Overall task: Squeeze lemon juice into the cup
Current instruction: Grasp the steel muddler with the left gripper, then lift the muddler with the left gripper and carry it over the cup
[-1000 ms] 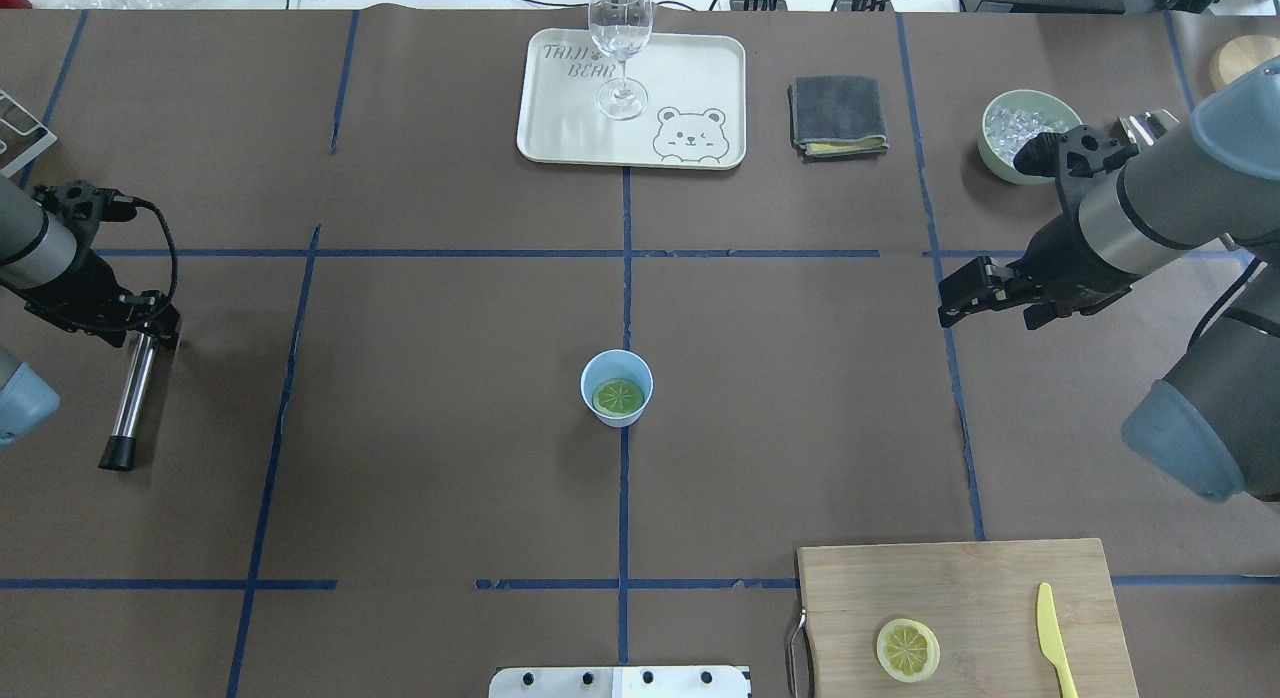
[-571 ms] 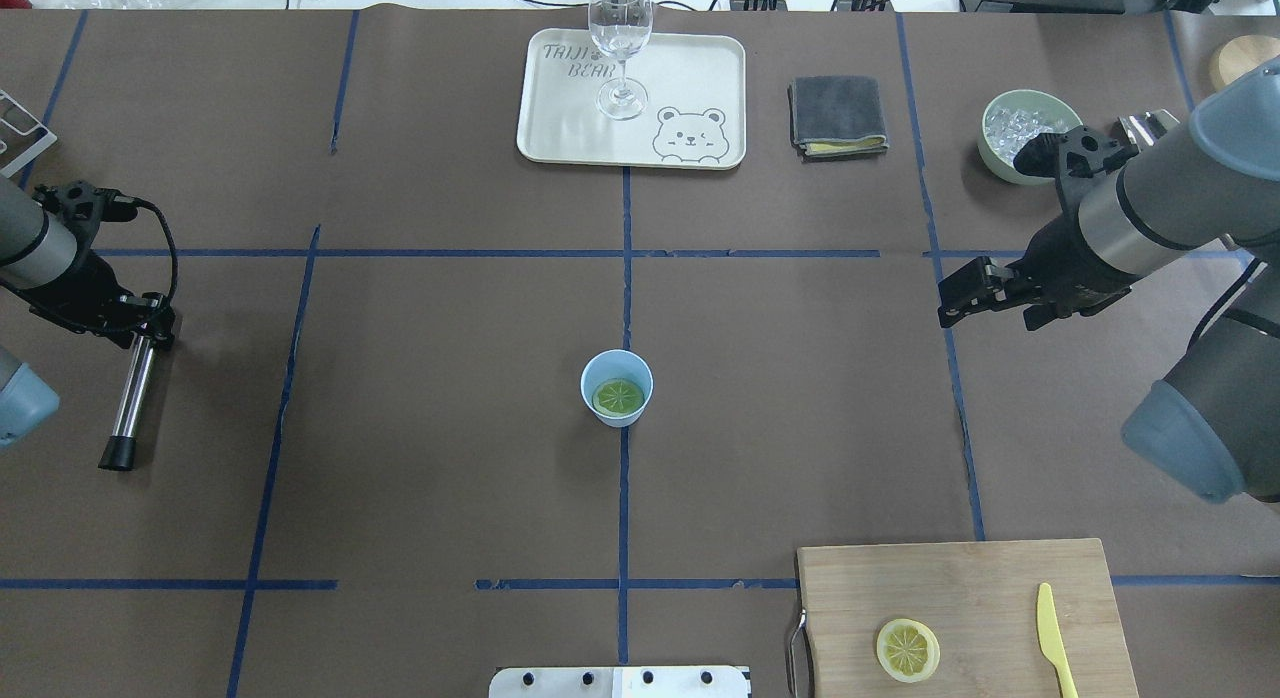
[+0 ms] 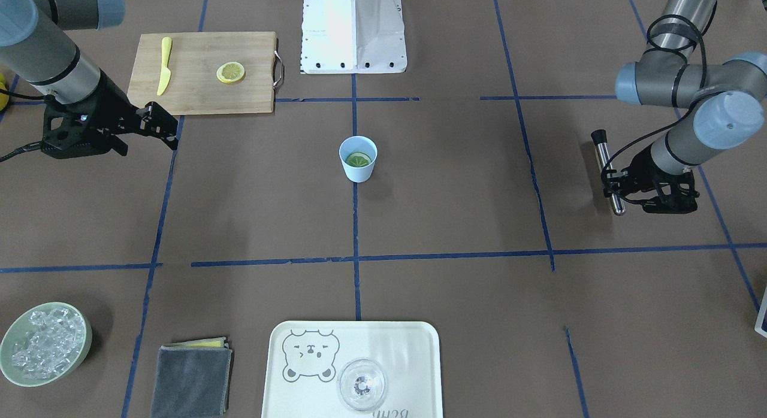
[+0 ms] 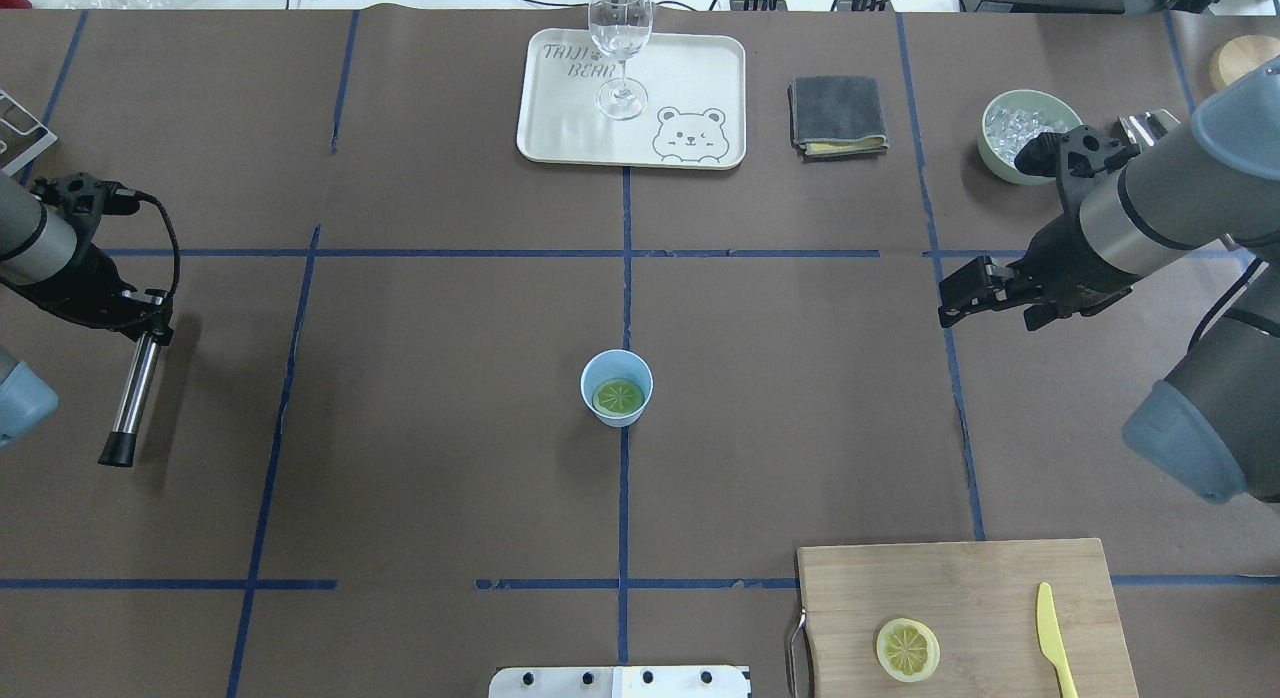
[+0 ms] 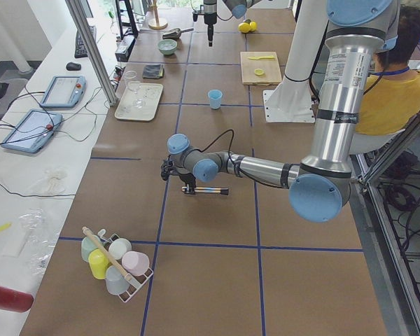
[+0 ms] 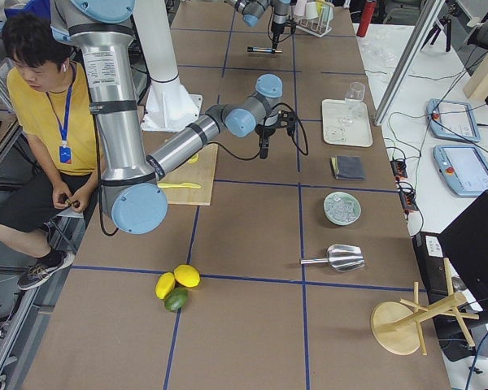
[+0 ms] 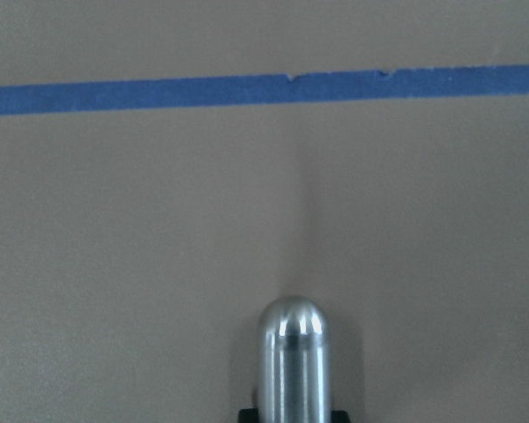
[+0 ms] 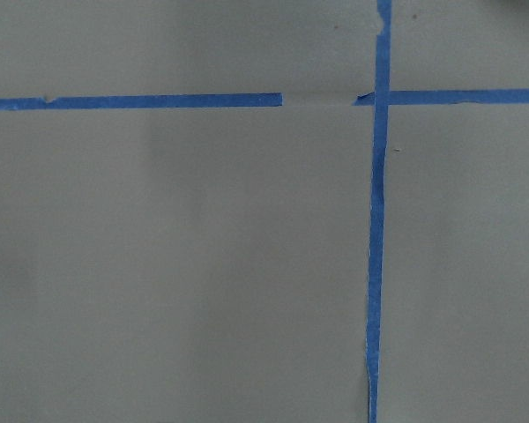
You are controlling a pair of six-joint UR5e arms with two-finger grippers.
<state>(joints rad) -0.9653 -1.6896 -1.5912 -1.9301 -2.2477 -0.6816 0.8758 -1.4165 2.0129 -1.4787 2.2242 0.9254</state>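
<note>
The light-blue cup (image 4: pixel 598 366) stands at the table's middle on the blue tape line, also in the front view (image 3: pixel 359 170). The lemon (image 4: pixel 618 396) lies inside it, cut face up (image 3: pixel 358 160). My right gripper (image 4: pixel 957 293) hovers far to the cup's right, open and empty (image 3: pixel 166 128). My left gripper (image 4: pixel 150 328) is at the far left, shut on the top end of a steel rod (image 4: pixel 132 398) with a black tip; the rod lies low over the table (image 3: pixel 604 166). The left wrist view shows the rod's rounded end (image 7: pixel 291 361).
A wooden board (image 4: pixel 1000 578) at the near right holds a flat lemon slice (image 4: pixel 908 649) and a yellow knife (image 4: pixel 1052 638). At the far edge are a tray (image 4: pixel 690 68) with a clear glass (image 4: pixel 620 38), a grey cloth (image 4: pixel 837 115) and a green bowl of ice (image 4: pixel 1020 128).
My left gripper has closed on the rod's top end. The right arm, cup and lemon have not visibly moved.
</note>
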